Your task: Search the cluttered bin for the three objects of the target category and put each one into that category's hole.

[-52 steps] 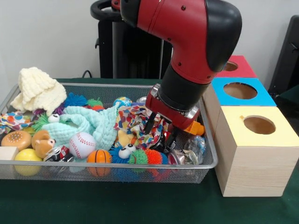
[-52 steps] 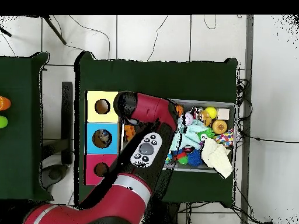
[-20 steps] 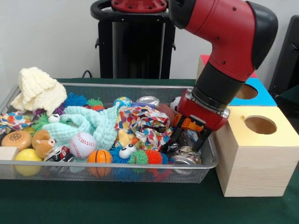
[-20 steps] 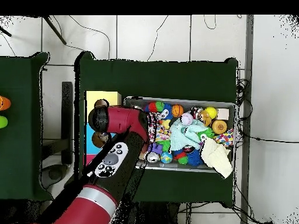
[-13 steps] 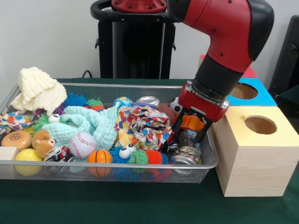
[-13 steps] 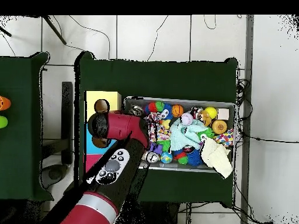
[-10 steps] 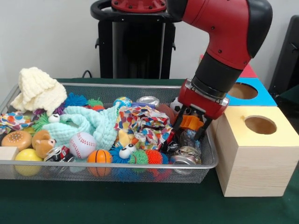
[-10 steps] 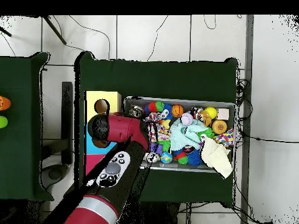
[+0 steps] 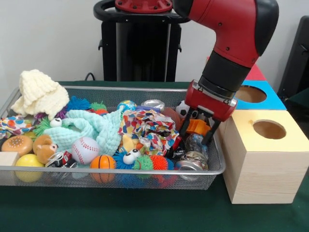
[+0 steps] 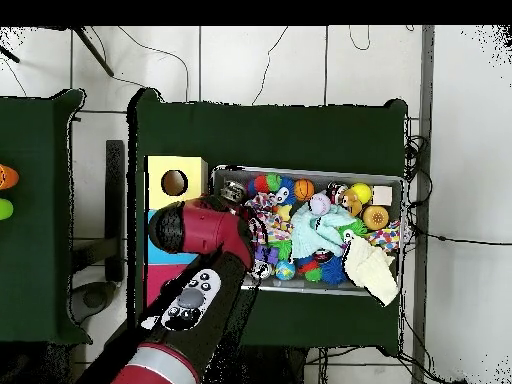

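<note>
The wire mesh bin (image 9: 120,170) holds a pile of toys, cloths and cans. My gripper (image 9: 195,133) hangs over the bin's right end, open, its black fingers (image 9: 208,135) spread around an orange part. Just below it lies a crumpled clear plastic bottle, not touched. A crushed can (image 9: 189,163) lies at the front right corner and a silver can (image 9: 154,103) at the back. In the overhead view the red arm (image 10: 205,235) covers the gripper and the bin's (image 10: 320,170) left end.
Three wooden boxes with round holes stand right of the bin: yellow (image 9: 268,129) nearest, blue (image 9: 248,93) behind it, red (image 9: 256,72) farthest. In the bin lie a patterned cloth (image 9: 145,128), a mint cloth (image 9: 94,126), a baseball (image 9: 85,150) and a cream knitted hat (image 9: 39,93).
The arm shifted a little further right over the bin's right part. Over the last second the gripper held its height above the crumpled bottle, which stayed in place.
</note>
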{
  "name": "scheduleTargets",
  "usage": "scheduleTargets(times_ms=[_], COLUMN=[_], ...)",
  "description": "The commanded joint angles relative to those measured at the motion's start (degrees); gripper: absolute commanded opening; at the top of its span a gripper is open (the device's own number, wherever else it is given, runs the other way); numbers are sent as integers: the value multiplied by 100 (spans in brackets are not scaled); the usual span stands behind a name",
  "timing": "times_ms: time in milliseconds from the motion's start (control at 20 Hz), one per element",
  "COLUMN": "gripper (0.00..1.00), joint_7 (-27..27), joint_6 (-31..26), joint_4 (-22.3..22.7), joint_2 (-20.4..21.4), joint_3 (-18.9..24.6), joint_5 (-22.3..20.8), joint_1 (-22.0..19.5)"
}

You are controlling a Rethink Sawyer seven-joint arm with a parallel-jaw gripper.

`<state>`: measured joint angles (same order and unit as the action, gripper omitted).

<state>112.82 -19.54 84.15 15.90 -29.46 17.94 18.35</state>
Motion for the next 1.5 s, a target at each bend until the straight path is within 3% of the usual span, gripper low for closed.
scheduleTargets(times_ms=[50, 200, 550, 900, 1100, 1500], gripper=[100, 100, 100, 100, 100, 100], joint_7=[575, 532, 331, 228, -204, -252], joint_6=[1045, 1368, 1502, 1218, 959, 919], joint_4=[718, 796, 984, 1172, 1275, 1573], joint_2=[1, 0, 200, 397, 595, 768], joint_3=[1123, 1195, 1621, 2145, 2544, 3352], joint_5=[-517, -738, -1164, -1440, -1860, -2386], joint_1=[-85, -131, -558, -1029, -1335, -2017])
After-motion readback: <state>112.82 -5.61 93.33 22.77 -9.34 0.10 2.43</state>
